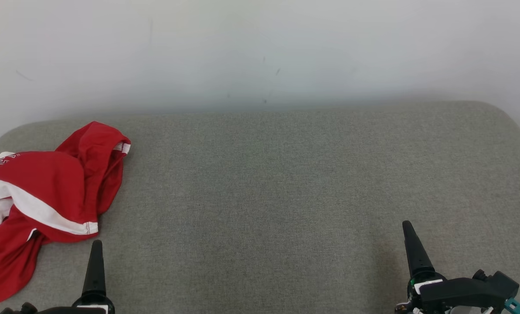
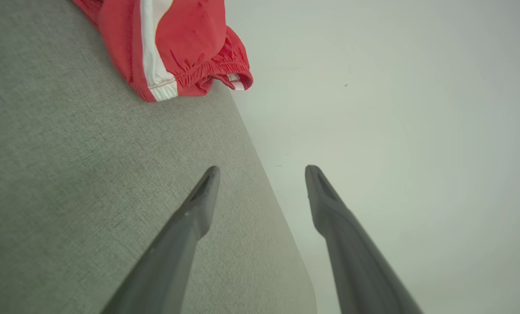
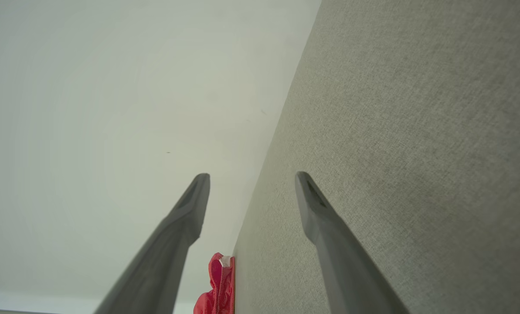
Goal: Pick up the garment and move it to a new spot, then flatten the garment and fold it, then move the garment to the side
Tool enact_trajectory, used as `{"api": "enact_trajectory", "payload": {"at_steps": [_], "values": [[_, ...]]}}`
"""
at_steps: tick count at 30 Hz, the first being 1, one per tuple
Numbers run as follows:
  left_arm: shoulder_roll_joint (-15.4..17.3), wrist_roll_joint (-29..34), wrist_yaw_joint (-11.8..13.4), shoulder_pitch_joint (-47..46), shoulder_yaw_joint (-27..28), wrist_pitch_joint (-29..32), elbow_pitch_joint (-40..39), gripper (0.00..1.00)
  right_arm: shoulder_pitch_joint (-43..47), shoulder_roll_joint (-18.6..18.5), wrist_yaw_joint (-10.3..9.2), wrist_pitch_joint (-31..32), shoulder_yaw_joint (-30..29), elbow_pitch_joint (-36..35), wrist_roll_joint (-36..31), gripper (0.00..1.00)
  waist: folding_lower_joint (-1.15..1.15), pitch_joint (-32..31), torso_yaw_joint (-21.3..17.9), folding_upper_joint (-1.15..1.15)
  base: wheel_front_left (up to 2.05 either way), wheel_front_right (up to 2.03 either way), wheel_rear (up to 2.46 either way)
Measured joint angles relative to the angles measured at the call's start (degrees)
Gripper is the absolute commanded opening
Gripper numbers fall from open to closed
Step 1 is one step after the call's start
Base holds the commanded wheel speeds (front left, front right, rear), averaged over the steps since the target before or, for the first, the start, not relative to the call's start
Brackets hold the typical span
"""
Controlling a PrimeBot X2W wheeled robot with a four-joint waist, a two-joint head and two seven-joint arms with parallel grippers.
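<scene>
The garment (image 1: 46,192) lies in a crumpled heap at the left side of the tabletop (image 1: 286,183). It is red cloth with a broad white band across it and a gathered, elastic-looking hem turned up at its far end. It runs from close to the far edge almost to the near edge, and part of it is cut off at the left of the head view. Some white cloth shows bunched at its left side.

The tabletop is covered in a grey woven fabric with rounded far corners, and it stands against a plain white wall (image 1: 260,52).

The left claw (image 2: 262,172) hovers near the front, just right of the garment's near end and apart from it. Its two dark fingers (image 2: 198,209) are spread wide with nothing between them. Its wrist view looks along the grey fabric to the garment's hem.

The right claw (image 3: 252,176) hovers at the near right, well apart from the garment. It too is spread wide and has hold of nothing. In its wrist view a small piece of the red cloth shows far off, low between the fingers.
</scene>
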Motion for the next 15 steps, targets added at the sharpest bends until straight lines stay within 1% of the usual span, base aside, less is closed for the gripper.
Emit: {"api": "enact_trajectory", "payload": {"at_steps": [15], "values": [[0.02, 19.46, 0.00, 1.31, -0.20, -3.11, -2.31, 1.00, 0.59, 0.00, 0.00, -3.04, 2.21, -1.53, -17.50, 1.00, 0.00, 0.11, -0.08, 0.00, 0.00, 0.00, 0.00]]}}
